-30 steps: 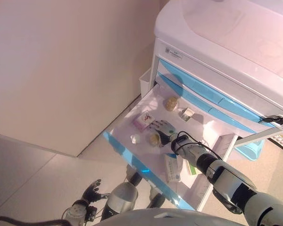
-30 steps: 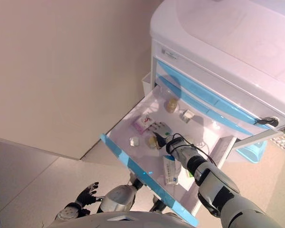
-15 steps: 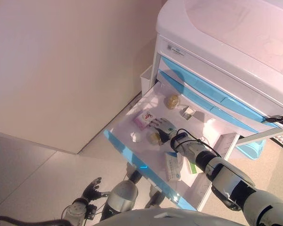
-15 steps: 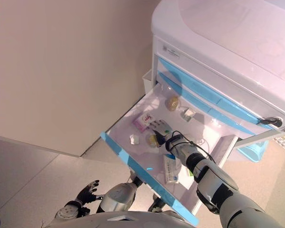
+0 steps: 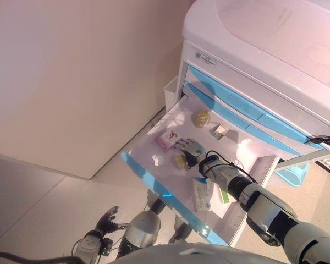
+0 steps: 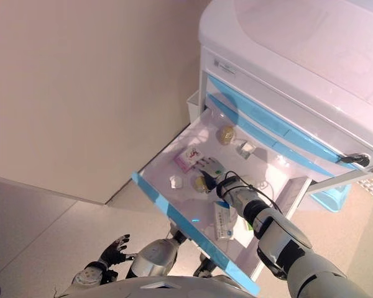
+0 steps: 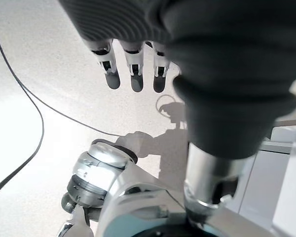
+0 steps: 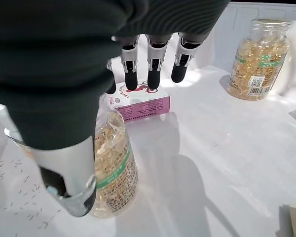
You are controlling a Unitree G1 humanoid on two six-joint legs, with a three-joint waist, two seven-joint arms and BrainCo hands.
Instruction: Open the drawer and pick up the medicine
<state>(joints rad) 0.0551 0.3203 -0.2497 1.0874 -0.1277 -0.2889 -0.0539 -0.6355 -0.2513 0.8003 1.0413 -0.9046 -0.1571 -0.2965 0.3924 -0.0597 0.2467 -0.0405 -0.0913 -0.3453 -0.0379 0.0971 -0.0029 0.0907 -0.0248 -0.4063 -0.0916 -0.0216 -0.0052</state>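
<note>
Left eye view shows the drawer (image 5: pixel 154 184) already pulled out, running from the frame's centre toward the lower middle under the cart (image 5: pixel 264 49). The right robot hand (image 5: pixel 191 150) reaches in from the lower right, fingers pointing toward the upper left. A bottle (image 5: pixel 180 161) of yellow capsules lies just below and left of that hand, close against it. A pink box (image 5: pixel 168 138) sits just beyond the fingertips, up and left. A second bottle (image 5: pixel 201 118) stands nearer the cart, well apart. The left robot hand (image 5: pixel 106 223) hangs at the lower left over the floor, far from the drawer, so the right one is plainly the nearer.

Right eye view gives the same layout: bottle at the hand's lower-left side, box ahead of the fingers, and a white-and-green packet (image 6: pixel 224 221) lower in the drawer beside the forearm.

Left wrist view shows the left hand's fingers (image 7: pixel 133 64) straight and relaxed over bare floor, grasping nothing.

Right wrist view shows the right hand released, fingers (image 8: pixel 153 66) extended over the pink box, thumb beside the near bottle. That bottle is clear plastic, packed with amber capsules, with a green-banded label, its long axis running roughly along the thumb. The grasp likely calls for curling thumb and fingers around one of these; which is the target I cannot tell.
</note>
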